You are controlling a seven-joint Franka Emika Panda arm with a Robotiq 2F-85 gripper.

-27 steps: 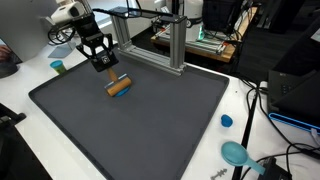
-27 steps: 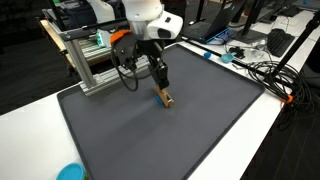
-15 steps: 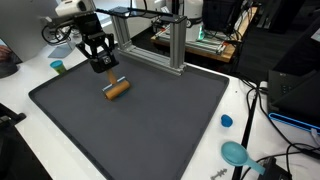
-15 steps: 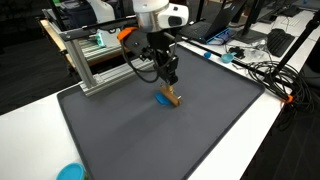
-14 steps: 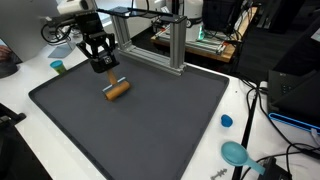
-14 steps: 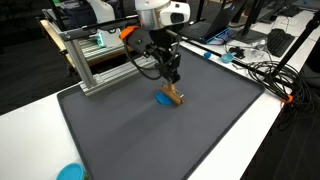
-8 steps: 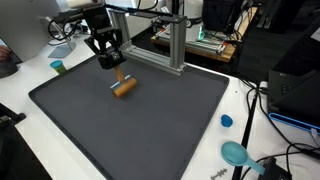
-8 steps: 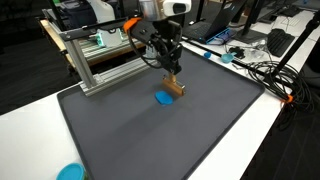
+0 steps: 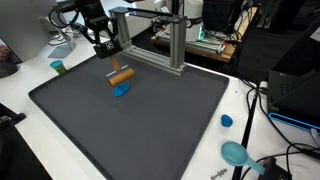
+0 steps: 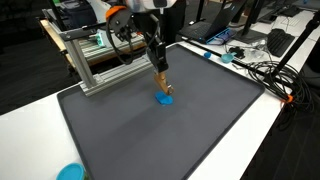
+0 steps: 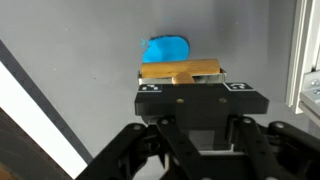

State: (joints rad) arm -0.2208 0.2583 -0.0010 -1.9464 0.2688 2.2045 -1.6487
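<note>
Toward the back left of the dark mat (image 9: 150, 125), the gripper (image 9: 112, 62) is clamped narrow on the handle of a small wooden roller (image 9: 121, 76). It holds the roller off the surface, directly over a small blue piece (image 9: 121, 90) that lies flat on the mat. The wrist view shows the roller's cylinder lying crosswise beyond the fingertips, with a stretch of handle between, so the hold looks shallow. A jolt or a quick swing could let it twist or slip out. If dropped from there, it would probably land on the blue piece and knock it aside, and since the roller is round it might then roll across the mat. Just to the right and behind stands an aluminium frame (image 9: 160, 45). A careless sweep that way could strike the roller or the fingers against a post.

As for containers, a small teal cup (image 9: 57, 67) stands upright on the white table left of the mat, its inside hidden from these angles. Off the mat's right edge lies a shallow blue cap (image 9: 226, 121) with nothing visible in it. Further front sits a teal scoop (image 9: 237, 153) that looks empty, so far as can be seen.
</note>
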